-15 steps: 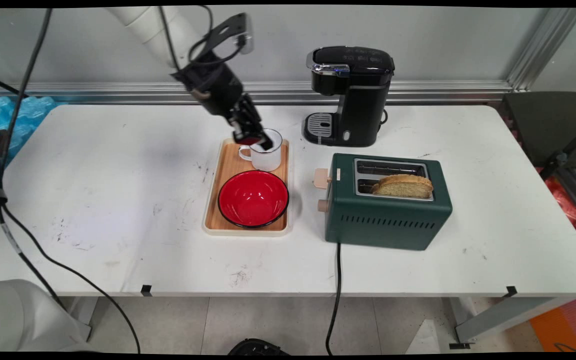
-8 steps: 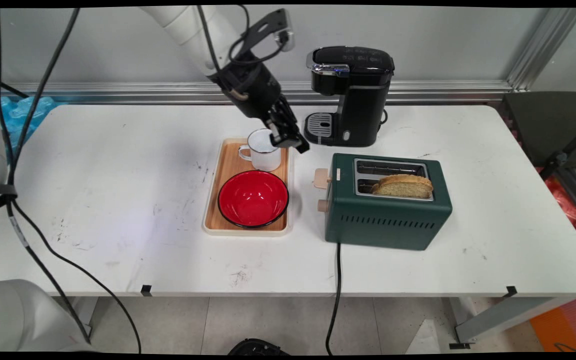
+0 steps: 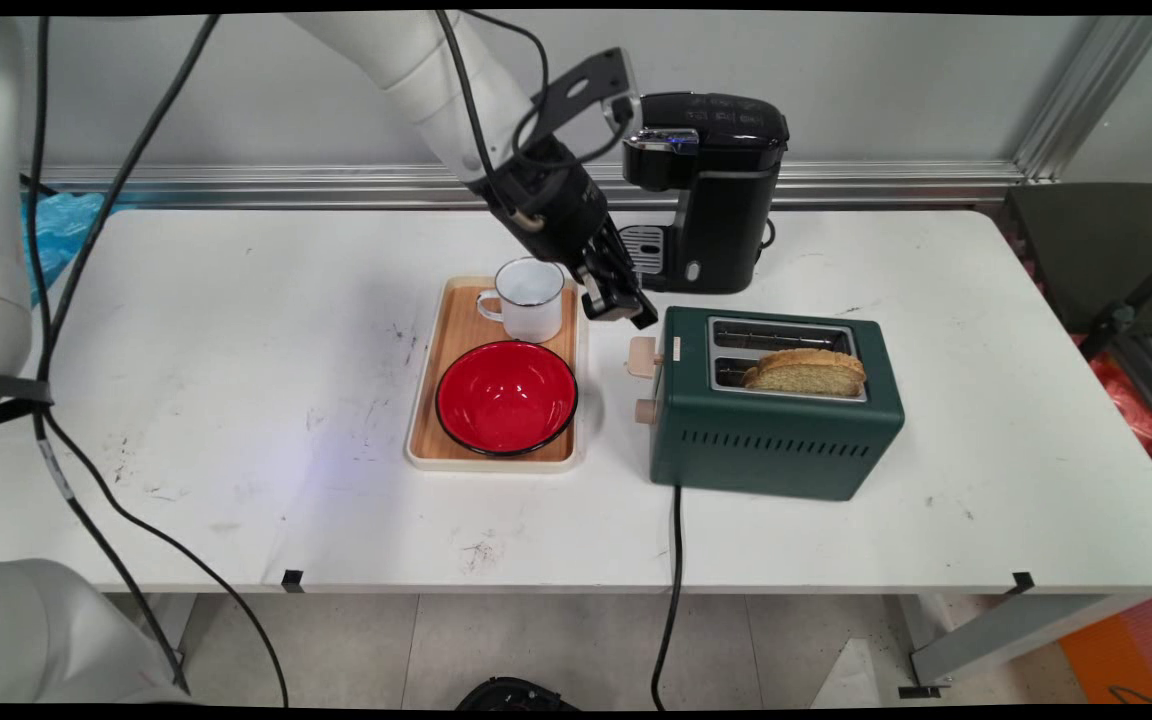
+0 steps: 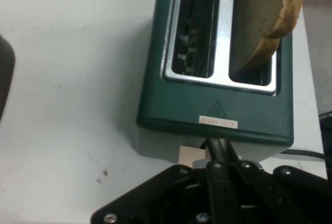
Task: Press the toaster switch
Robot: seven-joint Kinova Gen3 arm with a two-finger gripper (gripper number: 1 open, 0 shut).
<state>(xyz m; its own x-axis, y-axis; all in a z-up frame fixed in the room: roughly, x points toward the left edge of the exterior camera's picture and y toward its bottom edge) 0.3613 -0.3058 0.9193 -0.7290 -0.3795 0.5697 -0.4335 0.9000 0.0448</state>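
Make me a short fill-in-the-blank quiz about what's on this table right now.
1. The slice of bread stands in the slot of the green ____.
2. The white mug and the ____ bowl share the wooden tray.
3. The gripper hangs just above the toaster's ____ lever.
4. Behind the toaster stands a black ____ machine.

Missing words: toaster; red; beige; coffee

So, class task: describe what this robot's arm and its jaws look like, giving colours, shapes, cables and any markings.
The arm is made of smooth white rounded tube links ending in a black wrist. Its gripper is black, with a bolted linkage and two slim fingers whose jaws are pressed together in the hand view. A black angled bracket sits on the wrist, and black cables hang in loops. No lettering shows.
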